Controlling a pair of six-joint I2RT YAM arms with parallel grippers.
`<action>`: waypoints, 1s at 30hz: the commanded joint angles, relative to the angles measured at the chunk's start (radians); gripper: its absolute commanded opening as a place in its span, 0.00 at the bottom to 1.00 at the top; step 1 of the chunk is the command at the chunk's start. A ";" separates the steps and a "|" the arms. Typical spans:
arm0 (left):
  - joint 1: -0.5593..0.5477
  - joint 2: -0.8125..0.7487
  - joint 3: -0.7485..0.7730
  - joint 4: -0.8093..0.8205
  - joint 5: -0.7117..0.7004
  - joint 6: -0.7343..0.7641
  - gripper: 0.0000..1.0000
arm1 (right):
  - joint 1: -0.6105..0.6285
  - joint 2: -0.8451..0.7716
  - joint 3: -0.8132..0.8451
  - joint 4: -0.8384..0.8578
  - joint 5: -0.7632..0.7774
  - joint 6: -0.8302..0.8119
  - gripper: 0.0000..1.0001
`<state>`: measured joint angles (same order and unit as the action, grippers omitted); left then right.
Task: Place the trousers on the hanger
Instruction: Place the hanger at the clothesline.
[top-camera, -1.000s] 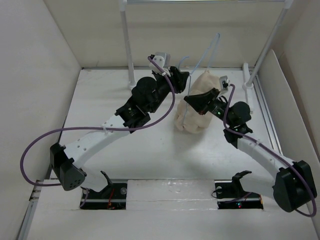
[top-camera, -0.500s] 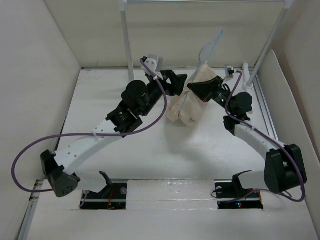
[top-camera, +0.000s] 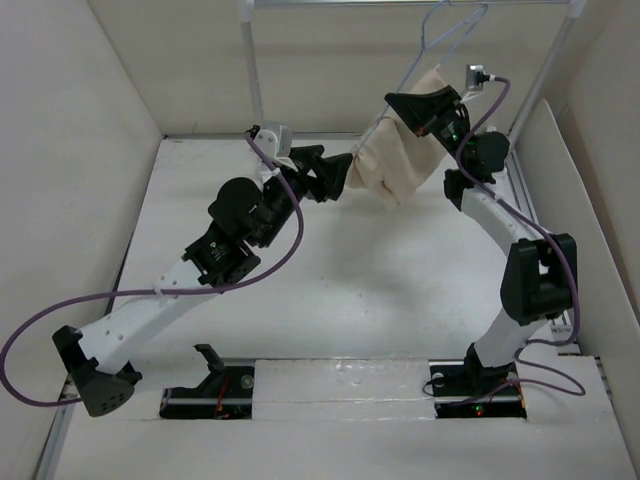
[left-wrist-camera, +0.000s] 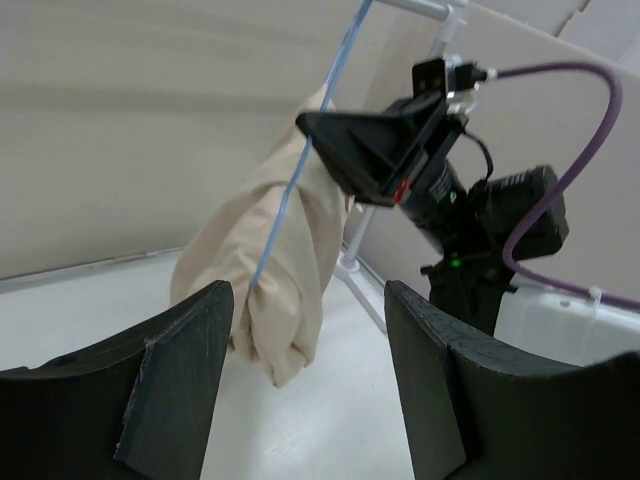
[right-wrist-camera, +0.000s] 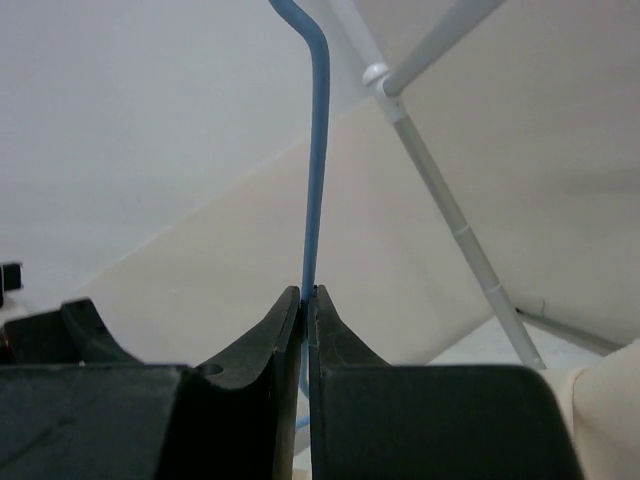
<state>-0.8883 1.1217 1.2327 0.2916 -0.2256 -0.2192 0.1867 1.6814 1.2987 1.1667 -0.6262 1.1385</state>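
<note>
Table (top-camera: 330, 300): white, below hanger (right-wrist-camera: 316, 150).
R gripper (right-wrist-camera: 305, 295): your jaws clamped on hanger wire.
Trousers (top-camera: 395, 165): bunched, hanging on hanger.
L gripper (top-camera: 335, 172): jaws apart, empty, just beside hanger.

I see a white rack (top-camera: 254, 80), two thin poles w/ a top bar, at the back of a white table (top-camera: 330, 300). Behind the rack: plain beige wall (top-camera: 330, 80). Left of rack: beige side panel (top-camera: 70, 150); right of it, another (top-camera: 590, 180). Even, soft light.
</note>
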 joint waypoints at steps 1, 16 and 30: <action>0.005 0.006 -0.009 0.020 -0.018 -0.003 0.57 | -0.001 0.023 0.176 0.042 0.057 0.030 0.00; 0.023 0.038 -0.012 0.011 -0.021 -0.011 0.56 | -0.052 0.360 0.543 -0.025 0.163 0.191 0.00; 0.051 0.070 -0.015 0.007 0.002 -0.034 0.56 | -0.061 0.492 0.610 0.008 0.214 0.254 0.00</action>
<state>-0.8406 1.1976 1.2190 0.2634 -0.2333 -0.2432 0.1318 2.2009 1.9087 1.0344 -0.4576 1.3567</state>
